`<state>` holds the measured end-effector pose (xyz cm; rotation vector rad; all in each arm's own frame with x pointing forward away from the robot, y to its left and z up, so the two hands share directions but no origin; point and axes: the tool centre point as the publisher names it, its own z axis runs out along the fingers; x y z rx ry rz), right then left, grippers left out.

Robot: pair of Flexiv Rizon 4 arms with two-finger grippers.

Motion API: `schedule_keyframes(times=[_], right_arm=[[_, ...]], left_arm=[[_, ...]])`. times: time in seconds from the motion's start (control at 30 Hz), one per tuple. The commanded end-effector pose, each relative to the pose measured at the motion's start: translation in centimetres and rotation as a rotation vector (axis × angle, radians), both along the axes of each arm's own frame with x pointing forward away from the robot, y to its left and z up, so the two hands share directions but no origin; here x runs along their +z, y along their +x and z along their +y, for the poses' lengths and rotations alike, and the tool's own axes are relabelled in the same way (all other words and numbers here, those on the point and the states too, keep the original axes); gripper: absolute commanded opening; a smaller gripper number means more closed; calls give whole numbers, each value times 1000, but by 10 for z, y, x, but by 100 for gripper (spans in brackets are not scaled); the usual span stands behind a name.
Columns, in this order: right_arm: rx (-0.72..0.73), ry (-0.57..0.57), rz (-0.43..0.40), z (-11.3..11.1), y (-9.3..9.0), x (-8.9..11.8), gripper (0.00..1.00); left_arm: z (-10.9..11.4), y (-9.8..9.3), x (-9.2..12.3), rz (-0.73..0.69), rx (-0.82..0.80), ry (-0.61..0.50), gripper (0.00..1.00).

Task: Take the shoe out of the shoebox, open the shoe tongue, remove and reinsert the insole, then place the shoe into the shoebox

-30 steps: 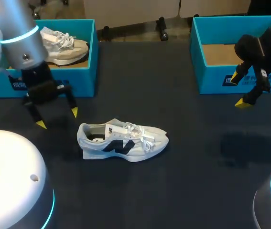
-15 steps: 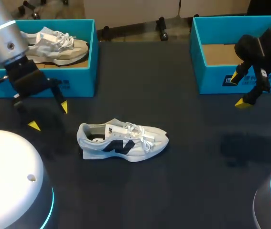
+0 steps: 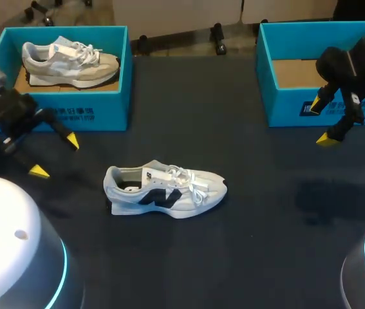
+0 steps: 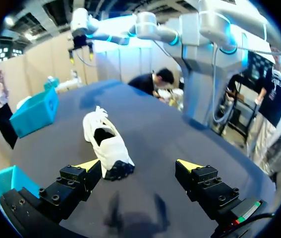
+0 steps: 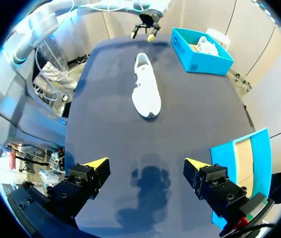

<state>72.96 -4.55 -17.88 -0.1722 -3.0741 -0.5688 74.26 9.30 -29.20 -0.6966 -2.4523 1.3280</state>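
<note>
At the far left, my left gripper (image 3: 55, 156) hangs over the dark table (image 3: 253, 219). Its fingers (image 4: 88, 165) are spread wide and grip nothing; the left wrist view shows the white shoe on the tabletop beyond them.

At about one o'clock from it stands the left box (image 3: 73, 117), teal and open-topped. Inside lies a grey shoe (image 3: 69, 61), flat on its sole on the cardboard floor, with its toe towards three o'clock.

The white shoe (image 3: 164, 190) is outside both boxes, on the table at roughly five o'clock from the left box. It sits upright on its sole with the heel at nine o'clock and the toe at three o'clock. It has a dark mark on its side and its laces lie loose on top. It is well apart from both grippers. In the left wrist view its heel faces that gripper.

At about two o'clock from the white shoe is the right box (image 3: 285, 106), also teal, with its brown cardboard floor showing. My right gripper (image 3: 322, 122) hangs just in front of its near wall, with the fingers wide apart and holding nothing.
</note>
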Motion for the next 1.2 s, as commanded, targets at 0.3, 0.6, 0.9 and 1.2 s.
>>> schedule_keyframes(times=[0.3, 0.6, 0.9, 1.2], right_arm=[[0, -3, 2, 1, 1, 0, 100], [0, -3, 2, 1, 1, 0, 100], [0, -3, 2, 1, 1, 0, 100], [0, -3, 2, 1, 1, 0, 100]], left_arm=[[17, -15, -11, 11, 196, -257, 100], [27, -21, -26, 23, 270, -213, 100], [29, -22, -28, 31, 279, -210, 100], [30, -21, -33, 41, 294, -181, 100]])
